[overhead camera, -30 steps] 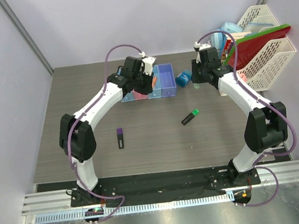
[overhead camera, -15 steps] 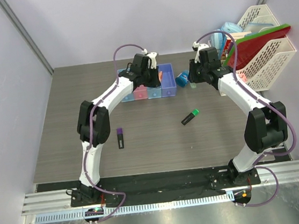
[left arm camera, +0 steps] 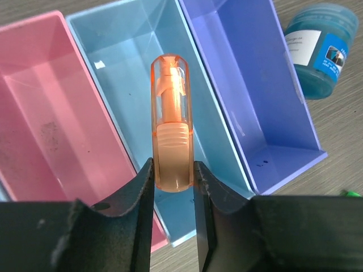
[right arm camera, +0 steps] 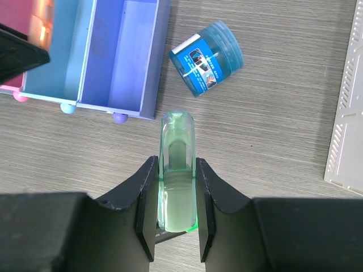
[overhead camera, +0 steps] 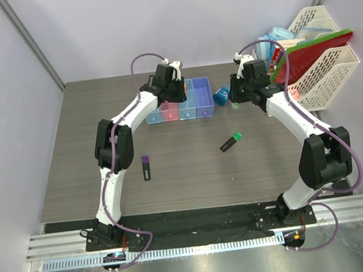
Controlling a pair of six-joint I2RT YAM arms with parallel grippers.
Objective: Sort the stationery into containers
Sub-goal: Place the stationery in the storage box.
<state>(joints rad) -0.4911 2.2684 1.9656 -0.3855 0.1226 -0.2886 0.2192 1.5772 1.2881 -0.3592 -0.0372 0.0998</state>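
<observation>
My left gripper hangs over the row of containers and is shut on an orange bit, gripped only at its near end. Below the bit lies the middle light blue bin, with the pink bin to its left and the purple-blue bin to its right. To the right of the row, my right gripper is shut on a pale-green bit above the tabletop. A round blue jar lies beside the purple-blue bin. A purple highlighter and a green highlighter lie on the table.
A white lattice file rack with red and green folders stands at the back right, close to my right arm. Its edge shows in the right wrist view. Walls enclose the table at the left, back and right.
My left arm's elbow has swung inward, and its gripper has shifted along the row to above the middle light blue bin. The right arm has barely moved.
</observation>
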